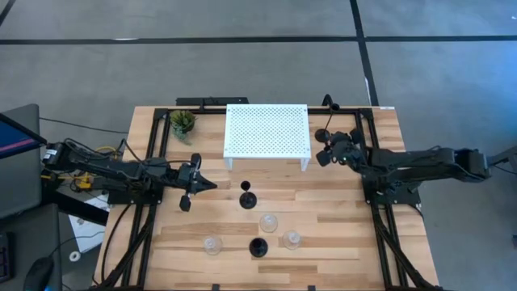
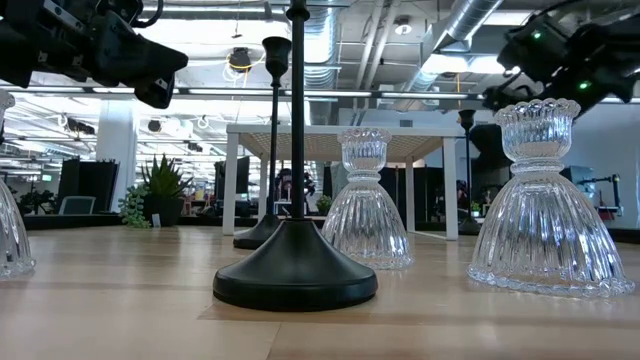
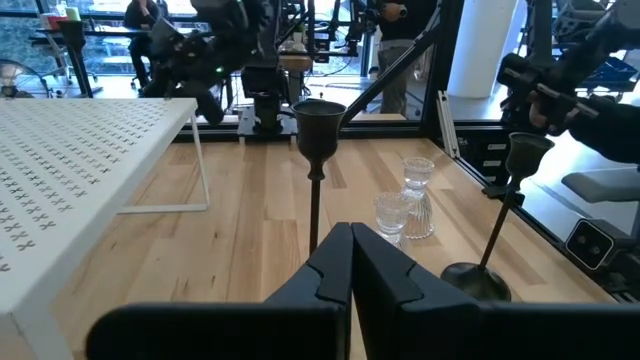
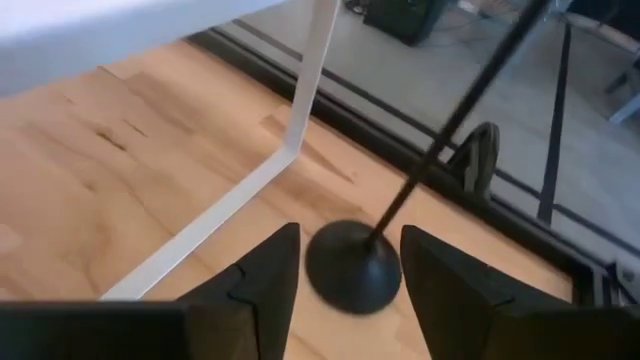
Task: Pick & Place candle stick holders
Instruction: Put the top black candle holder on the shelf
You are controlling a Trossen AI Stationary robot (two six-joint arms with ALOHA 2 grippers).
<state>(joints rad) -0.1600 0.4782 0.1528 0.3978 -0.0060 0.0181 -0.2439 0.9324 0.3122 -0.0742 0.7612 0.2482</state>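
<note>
Three black candle stick holders stand upright on their disc bases. One (image 1: 249,198) is at mid-table and one (image 1: 258,246) is nearer the front. The third (image 4: 352,266) is by the white rack's far right leg (image 4: 290,140). Three clear glass holders (image 1: 268,222) (image 1: 212,244) (image 1: 292,239) stand among the front two. My right gripper (image 4: 350,285) is open, slanting down, its fingers either side of the third holder's base with gaps showing. My left gripper (image 1: 198,184) hovers shut, pointing level at the mid-table holder (image 3: 318,120), holding nothing.
The white perforated rack (image 1: 266,133) stands on thin legs at the back centre, close to my right gripper. A small green potted plant (image 1: 182,123) sits at the back left. Black frame rails (image 1: 367,162) run along the table's sides. Bare wood lies at the front corners.
</note>
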